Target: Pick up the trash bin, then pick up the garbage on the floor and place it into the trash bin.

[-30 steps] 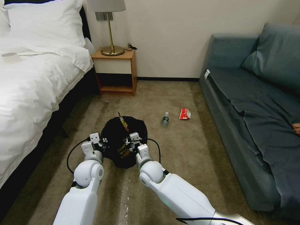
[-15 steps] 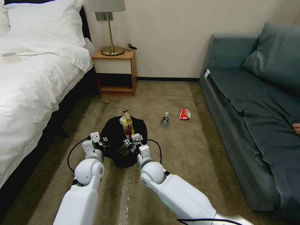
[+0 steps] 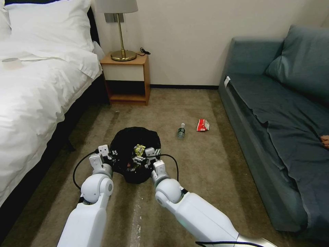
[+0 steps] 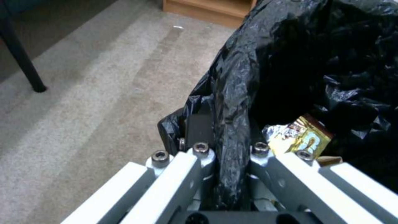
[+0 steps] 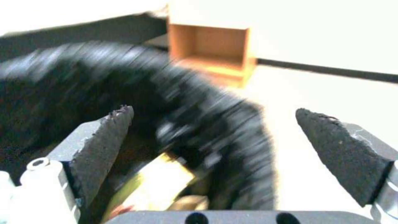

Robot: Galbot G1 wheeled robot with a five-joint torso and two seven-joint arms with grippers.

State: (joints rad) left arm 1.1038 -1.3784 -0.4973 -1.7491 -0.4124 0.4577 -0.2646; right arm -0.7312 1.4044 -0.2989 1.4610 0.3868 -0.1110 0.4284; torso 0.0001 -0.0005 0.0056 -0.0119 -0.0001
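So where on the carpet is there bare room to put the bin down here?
Bare carpet lies between the black-lined round trash bin and the grey-blue sofa, nearer than the small clear green-labelled bottle and red-and-white packet. Another strip runs from the bin to the wooden nightstand. Crowded at the bin: left gripper clamps its rim, right gripper hangs open above the gold snack wrapper.

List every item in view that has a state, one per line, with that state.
trash bin: upright, black liner draped over its rim, gripped at the rim.
snack wrapper: inside the bin, no longer held.
bottle: lying on the carpet.
red-and-white packet: lying on the carpet.
left end effector: shut on the bin's rim.
right end effector: open above the bin's mouth.
lamp: unlit, standing on the nightstand.
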